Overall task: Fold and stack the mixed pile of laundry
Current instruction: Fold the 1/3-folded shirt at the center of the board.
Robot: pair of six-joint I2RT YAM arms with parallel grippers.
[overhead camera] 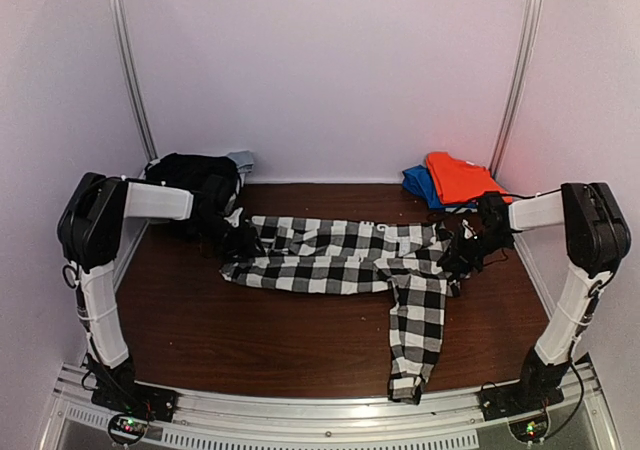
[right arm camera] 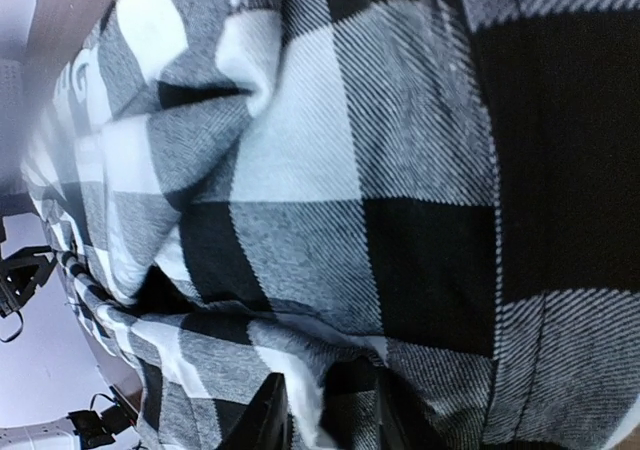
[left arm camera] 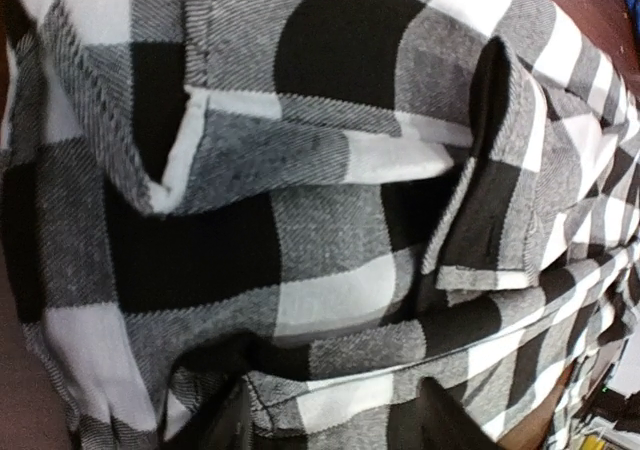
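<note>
Up close only checked shirt point(left arm camera: 300, 220), left fingers point(left arm camera: 450, 420) parted, right fingers point(right arm camera: 268, 420) unclear, overhead adds orange garment point(overhead camera: 460, 177)

Shows a dark brown wood-grain desk point(overhead camera: 300, 340), boxed in on three sides by plain white panels. Faces a bare back wall point(overhead camera: 330, 70) straight ahead, with side walls point(overhead camera: 50, 90) close at left and right. Has two slim aluminium uprights point(overhead camera: 130, 70) at the far corners, each leaning slightly outward in the top view. Ends at the near edge in a ribbed metal rail point(overhead camera: 320, 415). Sits under soft, even light, with a faint pink cast on the panels and a dull sheen on the wood.
</note>
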